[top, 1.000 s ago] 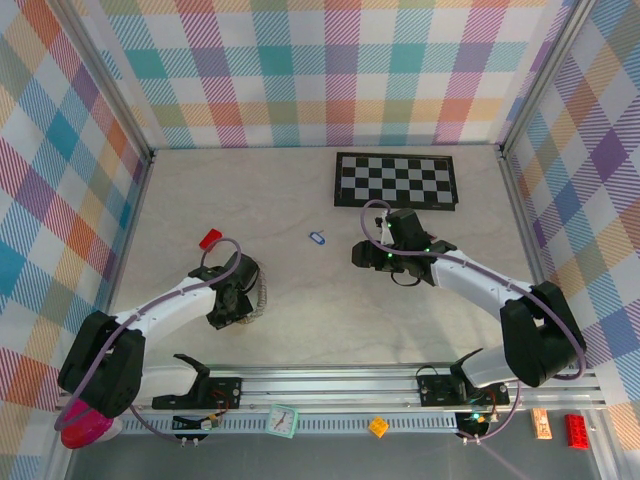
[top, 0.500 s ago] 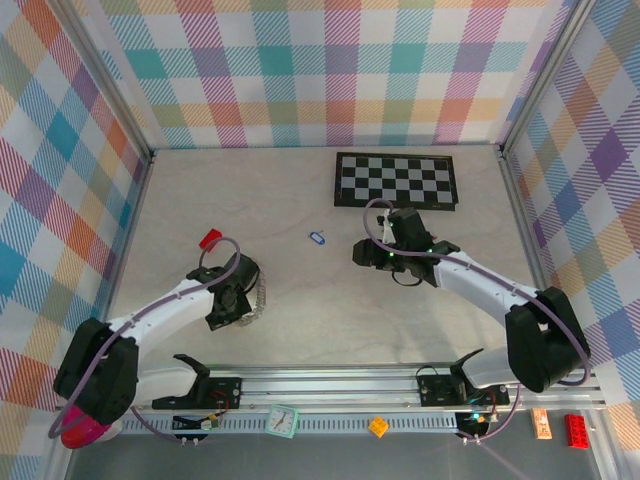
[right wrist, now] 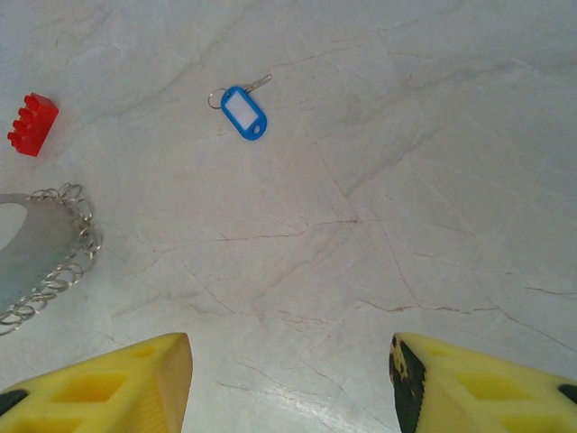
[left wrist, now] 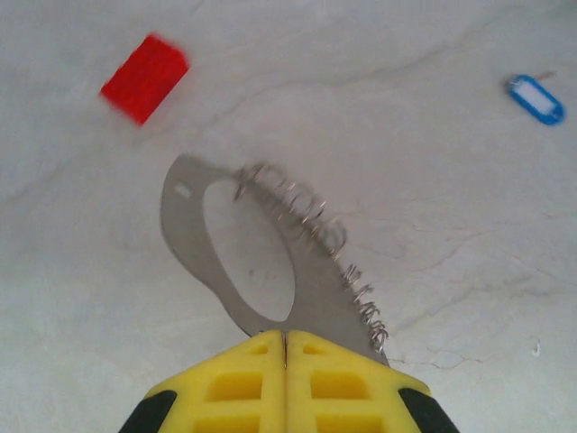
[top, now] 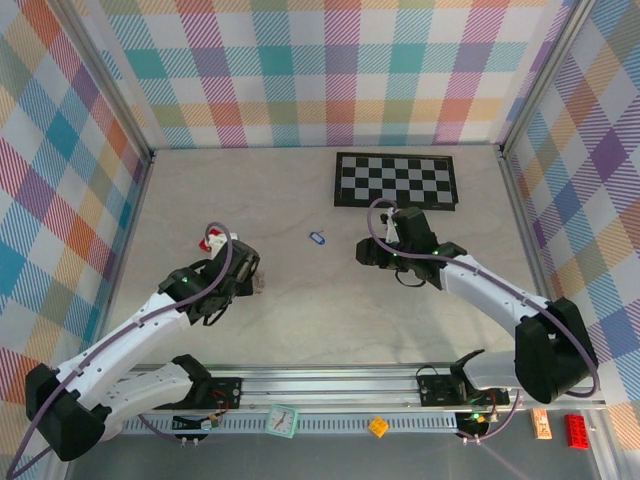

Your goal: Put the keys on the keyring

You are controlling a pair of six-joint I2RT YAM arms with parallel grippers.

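Note:
A flat metal strainer with a coiled spring along its edge hangs from my left gripper [left wrist: 286, 336], whose yellow fingers are shut on one end of it. It is grey and loop-shaped. In the top view the left gripper [top: 252, 280] is at mid-left with the strainer [top: 261, 284] at its tip. A blue key tag [top: 318, 238] [left wrist: 535, 97] [right wrist: 243, 112] lies flat between the arms. My right gripper [top: 372, 252] [right wrist: 288, 361] hovers open to the right of it, with bare table between its fingers. The strainer [right wrist: 63, 253] also shows at the left edge of the right wrist view.
A red block [top: 210, 240] [left wrist: 144, 78] [right wrist: 32, 124] sits just beyond the left gripper. A black-and-white chequered board [top: 396, 180] lies at the back right. Plaid walls close in the table on three sides.
My left gripper has shut on the strainer and moved up and back toward the red block, drawing the loop off the table. The right arm has hardly moved.

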